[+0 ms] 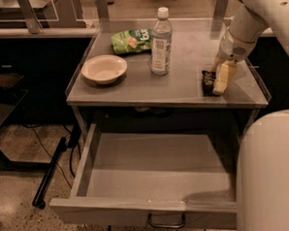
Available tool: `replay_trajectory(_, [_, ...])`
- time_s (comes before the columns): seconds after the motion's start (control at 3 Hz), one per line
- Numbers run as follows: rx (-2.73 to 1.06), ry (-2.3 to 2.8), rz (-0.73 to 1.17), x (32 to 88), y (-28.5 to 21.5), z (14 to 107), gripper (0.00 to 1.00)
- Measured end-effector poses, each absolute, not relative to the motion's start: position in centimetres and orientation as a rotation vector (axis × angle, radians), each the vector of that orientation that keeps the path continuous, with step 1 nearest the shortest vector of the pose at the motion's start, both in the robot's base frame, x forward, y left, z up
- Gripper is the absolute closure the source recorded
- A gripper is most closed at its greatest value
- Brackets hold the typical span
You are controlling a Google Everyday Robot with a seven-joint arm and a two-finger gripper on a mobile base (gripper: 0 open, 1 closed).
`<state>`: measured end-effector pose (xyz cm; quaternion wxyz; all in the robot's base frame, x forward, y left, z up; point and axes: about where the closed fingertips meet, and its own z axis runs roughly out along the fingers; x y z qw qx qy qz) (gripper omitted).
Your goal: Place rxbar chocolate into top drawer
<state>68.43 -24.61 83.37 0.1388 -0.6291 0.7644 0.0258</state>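
The rxbar chocolate (pixel 208 82), a small black bar, lies at the right front of the grey table top (pixel 133 86). My gripper (pixel 217 80) is down on it, with a cream finger (pixel 221 77) along its right side. The top drawer (pixel 152 170) is pulled out wide below the table, its inside bare, its dark pull handle (pixel 166 222) at the front.
A clear water bottle (pixel 160 35) stands mid-table. A green snack bag (pixel 131 41) lies behind it to the left. A white bowl (pixel 104 69) sits at the left. My white arm (pixel 260 14) and base (pixel 271 174) fill the right side.
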Motion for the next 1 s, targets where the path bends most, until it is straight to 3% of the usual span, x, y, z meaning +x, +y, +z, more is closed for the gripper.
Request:
replay_trajectory(0.67, [-1.801, 2.084, 0.179, 60.4, -23.9, 87.2, 1.00])
replay_trajectory(1.0, [-1.801, 2.084, 0.179, 60.4, -23.9, 87.2, 1.00])
